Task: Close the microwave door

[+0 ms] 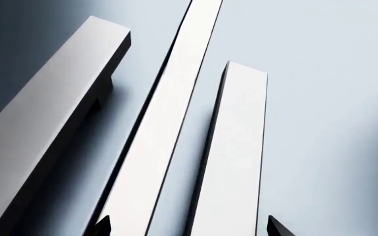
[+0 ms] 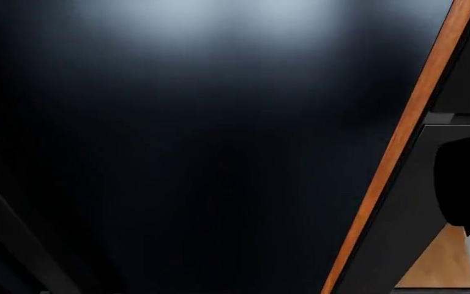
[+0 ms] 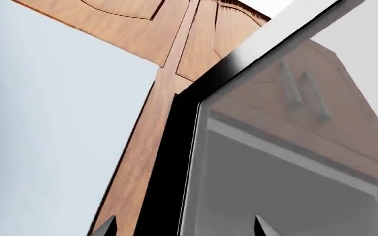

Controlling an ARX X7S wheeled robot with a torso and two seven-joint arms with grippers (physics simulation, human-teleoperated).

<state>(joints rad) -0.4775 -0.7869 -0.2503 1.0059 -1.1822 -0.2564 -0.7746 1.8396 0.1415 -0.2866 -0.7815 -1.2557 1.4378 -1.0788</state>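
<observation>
The right wrist view looks along the microwave door (image 3: 294,162), a glossy pane of grey-tinted glass set in a black frame with a pale silver strip along its outer edge. The glass mirrors brown wooden cabinet fronts and two slim bar handles, so its surface is clean and highly reflective. The black frame edge (image 3: 175,162) runs straight out from between the two dark fingertips of the right pincer (image 3: 183,231), with the glass pane lying on one side of that gap and a brown wooden cabinet panel (image 3: 143,147) with routed grooves on the other. Only the very tips of the fingers (image 3: 106,227) show; they stand well apart and hold nothing.

In the left wrist view, the left pincer (image 1: 187,231) likewise shows only two dark tips (image 1: 277,228), spread wide and empty. Ahead of them lies a pale grey glossy surface (image 1: 320,123) carrying long brushed-metal bars (image 1: 235,157), one of which passes between the tips.

The head view is almost filled by a dark, glossy black panel (image 2: 202,153) with a soft highlight, bordered by an orange-brown wooden edge (image 2: 406,128); whether this panel is part of the microwave cannot be told.
</observation>
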